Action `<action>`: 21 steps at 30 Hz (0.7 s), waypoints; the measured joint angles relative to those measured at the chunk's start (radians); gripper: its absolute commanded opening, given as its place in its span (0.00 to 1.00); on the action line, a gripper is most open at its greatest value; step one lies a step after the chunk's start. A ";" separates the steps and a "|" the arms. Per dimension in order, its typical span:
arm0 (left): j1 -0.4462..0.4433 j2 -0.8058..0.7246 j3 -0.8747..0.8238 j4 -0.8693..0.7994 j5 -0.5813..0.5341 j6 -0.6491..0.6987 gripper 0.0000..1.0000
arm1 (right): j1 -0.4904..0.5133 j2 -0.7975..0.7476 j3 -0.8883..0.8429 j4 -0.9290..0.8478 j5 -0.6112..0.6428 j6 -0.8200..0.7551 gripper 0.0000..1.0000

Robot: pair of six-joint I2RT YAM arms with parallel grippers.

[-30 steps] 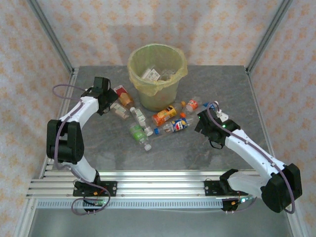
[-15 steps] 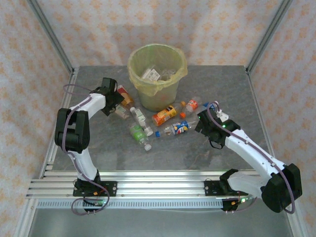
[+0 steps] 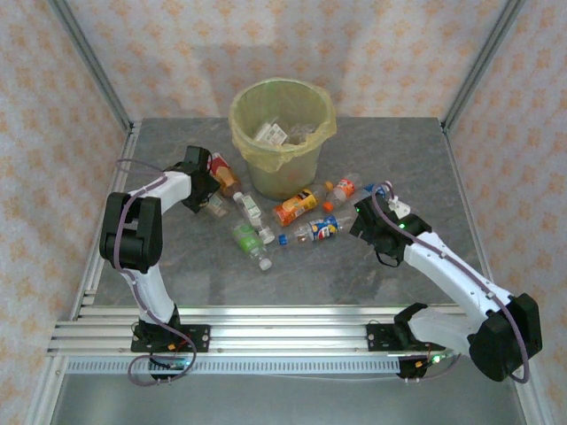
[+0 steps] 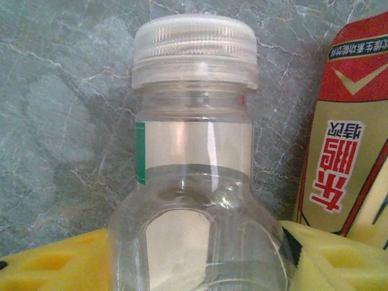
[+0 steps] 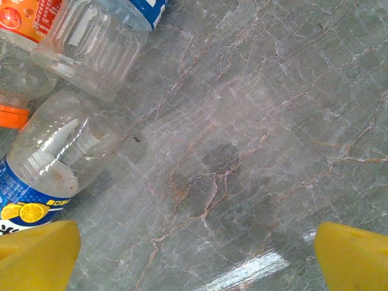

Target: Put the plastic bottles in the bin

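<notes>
Several plastic bottles lie in front of the bin (image 3: pixel 241 133), a bucket lined with a yellow-green bag that holds a few more. My left gripper (image 3: pixel 205 189) is beside the bin's left foot. Its yellow fingers (image 4: pixel 54 260) press both sides of a clear white-capped bottle (image 4: pixel 194 182) lying on the table. A red-labelled bottle (image 4: pixel 348 139) lies right next to it. My right gripper (image 3: pixel 361 221) hangs open over bare stone (image 5: pixel 197 233), just right of a blue-labelled bottle (image 3: pixel 321 228). That bottle's base (image 5: pixel 45 170) sits near the left finger.
An orange bottle (image 3: pixel 295 207), a green one (image 3: pixel 245 235) and a small orange-labelled one (image 3: pixel 344 187) lie between the arms. A ribbed clear bottle (image 5: pixel 91 45) lies at the upper left of the right wrist view. Metal frame posts stand at the table's corners.
My left arm has come down to the bottles beside the bin, and its fingers have come around the clear bottle. The right arm has hardly moved.
</notes>
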 measured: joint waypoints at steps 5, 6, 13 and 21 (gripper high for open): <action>0.000 -0.005 -0.002 0.005 -0.007 -0.012 0.46 | 0.000 0.000 0.006 0.000 0.000 0.000 0.99; 0.000 -0.008 -0.002 0.003 -0.015 -0.011 0.45 | 0.000 0.000 0.008 0.000 0.000 0.000 0.99; 0.005 -0.121 -0.008 -0.101 -0.107 0.013 0.44 | 0.000 0.000 0.024 0.001 0.008 0.000 0.99; -0.097 -0.311 0.288 -0.221 -0.294 0.189 0.43 | 0.000 0.000 0.029 0.005 0.023 -0.001 0.99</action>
